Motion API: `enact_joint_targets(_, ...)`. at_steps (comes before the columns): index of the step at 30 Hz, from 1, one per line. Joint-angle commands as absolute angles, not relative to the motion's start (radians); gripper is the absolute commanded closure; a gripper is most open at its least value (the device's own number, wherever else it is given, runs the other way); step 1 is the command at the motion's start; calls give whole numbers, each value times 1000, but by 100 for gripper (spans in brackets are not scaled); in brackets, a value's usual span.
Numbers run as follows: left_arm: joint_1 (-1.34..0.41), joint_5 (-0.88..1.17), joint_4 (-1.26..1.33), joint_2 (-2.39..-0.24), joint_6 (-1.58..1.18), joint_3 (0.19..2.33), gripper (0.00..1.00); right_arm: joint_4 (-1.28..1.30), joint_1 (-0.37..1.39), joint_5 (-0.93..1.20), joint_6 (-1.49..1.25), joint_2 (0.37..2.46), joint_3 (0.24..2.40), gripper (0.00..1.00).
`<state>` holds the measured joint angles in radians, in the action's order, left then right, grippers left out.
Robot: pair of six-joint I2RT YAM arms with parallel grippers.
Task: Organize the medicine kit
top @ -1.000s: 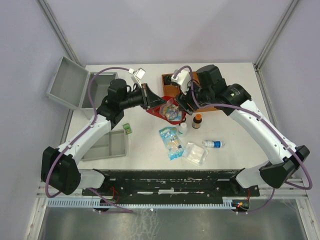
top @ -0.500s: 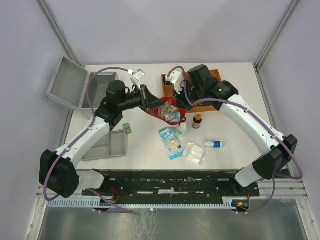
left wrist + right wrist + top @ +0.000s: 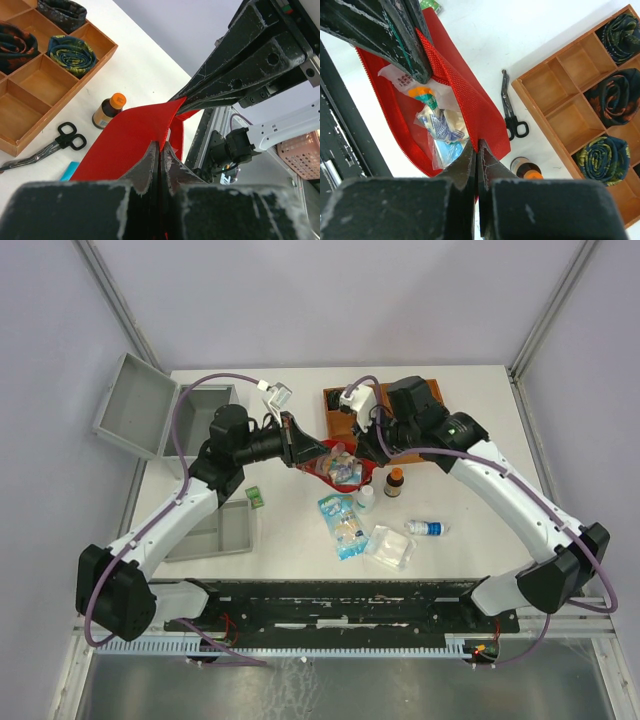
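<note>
Grey medicine kit partly hidden by left arm.

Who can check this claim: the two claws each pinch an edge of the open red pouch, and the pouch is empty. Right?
Wrong in one respect: the red pouch is not empty. The right wrist view shows packets inside it. The left claw and right claw do each pinch an edge.

Bright even light from above, faint shadows on the white table, wrist views crisp beyond, near fingers blurred
</note>
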<state>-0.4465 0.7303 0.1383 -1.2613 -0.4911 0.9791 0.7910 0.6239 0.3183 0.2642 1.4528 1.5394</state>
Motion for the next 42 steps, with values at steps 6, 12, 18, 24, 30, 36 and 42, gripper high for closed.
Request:
enact_joint_targets(6,-446,811,219,-1223,-371,968,96,698,599,402,201,1381,1489,99)
enact_joint_targets(12,-446,805,234,-1214,-345,964,75,705,582,436,181,1392,1475,99)
enact_joint_targets(18,-449,770,180,-1209,-221,988,15,698,561,495,128,1398,1467,100)
enact_joint_targets(24,-523,663,-8,-1206,54,1042,1,689,557,533,77,1416,1469,99)
enact_joint_targets(30,-603,571,-47,-1219,105,1081,1,689,558,524,65,1441,1466,99)
enact_joint_targets(36,-679,309,-126,-1248,218,1134,1,688,558,505,83,1440,1456,99)
enact_joint_targets(42,-719,164,-195,-1281,269,1168,1,683,558,506,84,1434,1450,99)
